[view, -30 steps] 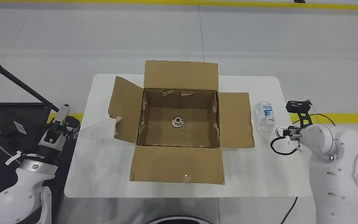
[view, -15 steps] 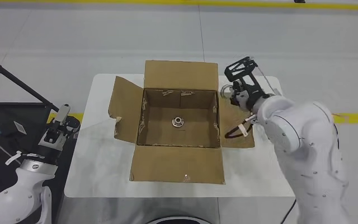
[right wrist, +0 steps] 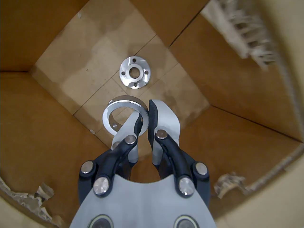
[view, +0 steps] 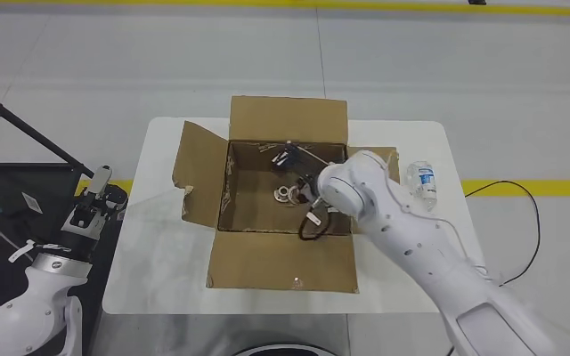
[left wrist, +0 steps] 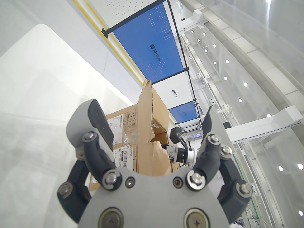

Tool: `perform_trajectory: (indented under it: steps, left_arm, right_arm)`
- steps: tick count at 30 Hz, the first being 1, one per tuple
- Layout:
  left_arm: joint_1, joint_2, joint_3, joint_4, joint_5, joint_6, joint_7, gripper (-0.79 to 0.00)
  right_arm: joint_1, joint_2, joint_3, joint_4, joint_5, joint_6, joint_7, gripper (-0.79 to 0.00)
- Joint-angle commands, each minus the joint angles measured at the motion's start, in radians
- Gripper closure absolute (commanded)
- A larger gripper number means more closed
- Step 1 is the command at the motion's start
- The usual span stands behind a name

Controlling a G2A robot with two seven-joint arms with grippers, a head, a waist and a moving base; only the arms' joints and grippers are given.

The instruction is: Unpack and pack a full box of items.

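Inside the open brown cardboard box (view: 283,261), my right pincer (right wrist: 143,112) is clamped on 1 flat silver metal ring (right wrist: 125,103), gripped by its rim so it hangs tilted beside the round silver 4-hole flange (right wrist: 141,65) on the floor; my left pincer (left wrist: 152,106) hangs apart beside the table, clear of the work.

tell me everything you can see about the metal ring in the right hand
A shiny silver metal ring, flat-faced with a wide open centre. The right hand pinches its band, one finger through the hole, one outside. It is held inside the cardboard box, near a round holed flange lying on the floor.
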Motion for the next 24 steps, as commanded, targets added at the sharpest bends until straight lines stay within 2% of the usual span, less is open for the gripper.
perform_trajectory:
  steps: [1, 11, 12, 13, 16, 18, 22, 24]
  left_arm:
    - [0.000, 0.000, 0.000, 0.000, 0.000, 0.000, 0.000, -0.785]
    - [0.000, 0.000, 0.000, 0.000, 0.000, 0.000, 0.000, -0.785]
    - [0.000, 0.000, 0.000, 0.000, 0.000, 0.000, 0.000, -0.785]
    - [0.000, 0.000, 0.000, 0.000, 0.000, 0.000, 0.000, -0.785]
    - [0.000, 0.000, 0.000, 0.000, 0.000, 0.000, 0.000, -0.785]
    - [0.000, 0.000, 0.000, 0.000, 0.000, 0.000, 0.000, -0.785]
    - [0.000, 0.000, 0.000, 0.000, 0.000, 0.000, 0.000, -0.785]
    - [0.000, 0.000, 0.000, 0.000, 0.000, 0.000, 0.000, -0.785]
  right_arm:
    - [0.003, -0.013, -0.023, 0.040, 0.014, 0.002, -0.009, 0.000]
    - [0.029, -0.068, -0.116, 0.165, -0.015, 0.019, -0.019, -0.009]
    - [0.031, -0.072, -0.120, 0.172, -0.017, 0.016, -0.017, -0.043]
    - [0.033, -0.075, -0.122, 0.178, -0.016, 0.012, -0.016, -0.111]
    - [0.039, -0.085, -0.130, 0.194, -0.022, 0.009, -0.010, -0.179]
    - [0.042, -0.090, -0.131, 0.203, -0.023, 0.009, -0.007, -0.185]
    - [0.048, -0.097, -0.129, 0.209, -0.030, 0.004, 0.006, -0.326]
    - [0.052, -0.097, -0.120, 0.200, -0.037, 0.008, 0.015, -0.348]
